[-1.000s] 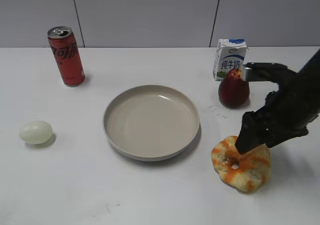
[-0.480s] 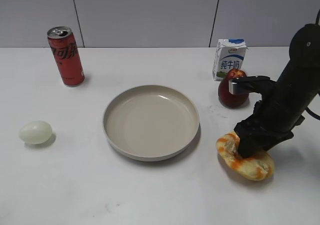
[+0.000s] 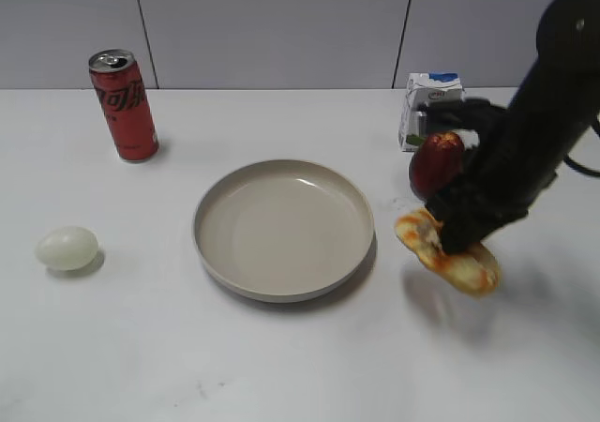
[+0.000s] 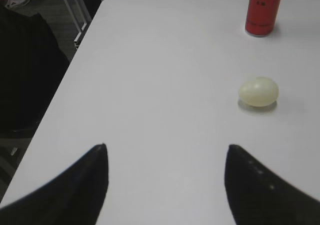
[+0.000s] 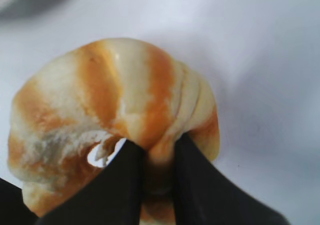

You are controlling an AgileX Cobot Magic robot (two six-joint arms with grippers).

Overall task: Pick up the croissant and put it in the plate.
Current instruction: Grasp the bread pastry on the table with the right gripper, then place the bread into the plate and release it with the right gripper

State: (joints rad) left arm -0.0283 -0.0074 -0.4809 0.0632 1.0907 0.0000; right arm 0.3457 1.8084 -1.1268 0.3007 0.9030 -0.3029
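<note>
Right gripper (image 5: 152, 157): I see it clamped on the croissant (image 3: 448, 255), both fingers pinching the ring's wall beside the centre hole.
Croissant: lifted clear of the surface (image 3: 281, 366), tilted, shadow below it; it hangs just right of the plate (image 3: 283, 227), not over it.
Plate: centre of scene, nothing in it.
Left gripper (image 4: 165, 177): I read it as spread wide, holding nothing, high over bare surface at the left side.
Egg (image 3: 67, 248): left, well apart from plate; also ahead of the left gripper.
Can (image 3: 124, 105): far left, upright.
Apple (image 3: 437, 163): far right, partly behind right arm.
Carton (image 3: 429, 103): just behind apple.
</note>
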